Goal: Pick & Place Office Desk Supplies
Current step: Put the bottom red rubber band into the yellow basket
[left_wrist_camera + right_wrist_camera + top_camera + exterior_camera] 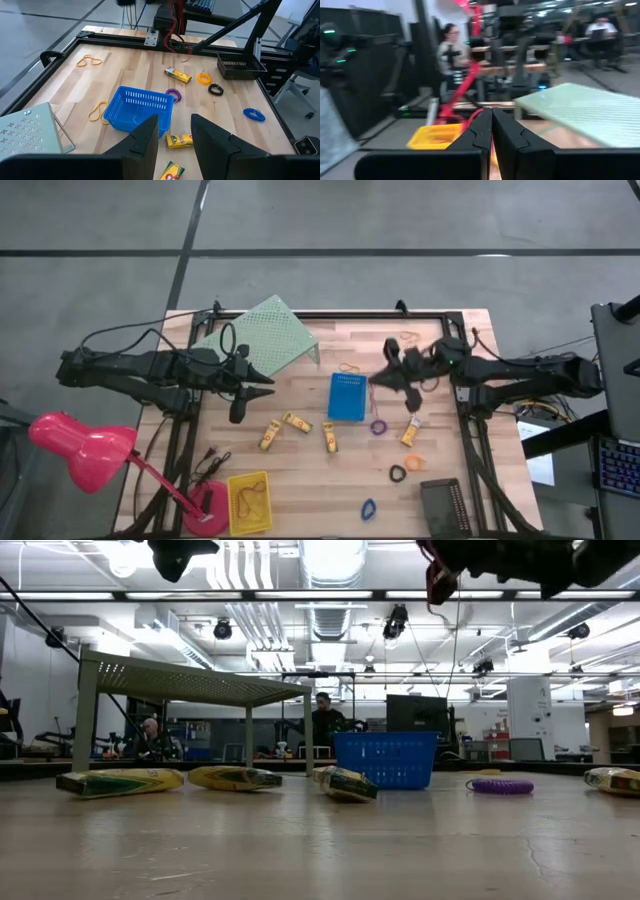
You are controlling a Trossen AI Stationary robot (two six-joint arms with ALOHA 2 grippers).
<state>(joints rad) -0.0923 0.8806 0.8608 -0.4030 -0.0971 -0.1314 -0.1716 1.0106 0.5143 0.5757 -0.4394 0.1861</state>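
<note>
Several yellow-gold pieces (297,422) lie flat on the wooden table (300,480); one (411,432) is to the right of the blue bin (347,396). Tan rubber bands (349,367) (408,336) lie farther back. The purple ring (379,426), black ring (398,473), orange ring (414,463) and blue ring (369,509) lie right of centre. My left gripper (252,402) hangs open above the table beside the green riser (262,335), with nothing between its fingers (150,135). My right gripper (378,377) is shut and level, high above the blue bin's far right corner.
A yellow bin (249,502) holding a thin band and a black bin (445,505) stand at the near edge. A pink desk lamp (85,448) reaches in at the near left. The riser stands on thin legs at the far left. People sit beyond the table (325,720).
</note>
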